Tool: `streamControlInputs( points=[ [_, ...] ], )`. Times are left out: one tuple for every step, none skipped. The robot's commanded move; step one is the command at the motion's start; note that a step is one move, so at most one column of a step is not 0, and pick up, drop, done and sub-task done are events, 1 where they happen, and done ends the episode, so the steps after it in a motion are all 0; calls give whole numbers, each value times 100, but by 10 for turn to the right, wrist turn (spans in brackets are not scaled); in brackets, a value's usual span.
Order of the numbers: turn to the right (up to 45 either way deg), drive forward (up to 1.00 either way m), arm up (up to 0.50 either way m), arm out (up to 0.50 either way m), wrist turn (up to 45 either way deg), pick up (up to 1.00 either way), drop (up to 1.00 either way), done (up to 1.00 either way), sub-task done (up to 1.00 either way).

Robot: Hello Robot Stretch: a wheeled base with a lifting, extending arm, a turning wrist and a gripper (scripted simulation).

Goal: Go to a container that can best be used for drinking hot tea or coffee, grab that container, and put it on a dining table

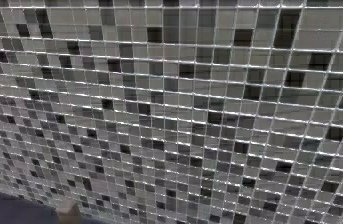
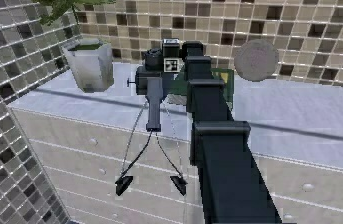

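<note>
Pale countertop (image 2: 299,115): one grey pot (image 2: 89,63) (one hand (image 2: 151,184))

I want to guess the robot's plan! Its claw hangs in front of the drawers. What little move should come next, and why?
Probably raise the arm a little. The gripper hangs in front of the drawer fronts, below the countertop, where a plant pot and a greenish thing half hidden behind the arm stand. Whether that thing is a cup I cannot tell.
</note>
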Motion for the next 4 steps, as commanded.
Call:
streamControlInputs(
  points=[
    [0,0,0,0,450,0,0,0,0],
    [0,0,0,0,450,0,0,0,0],
    [0,0,0,0,450,0,0,0,0],
    [0,0,0,0,450,0,0,0,0]
  ],
)
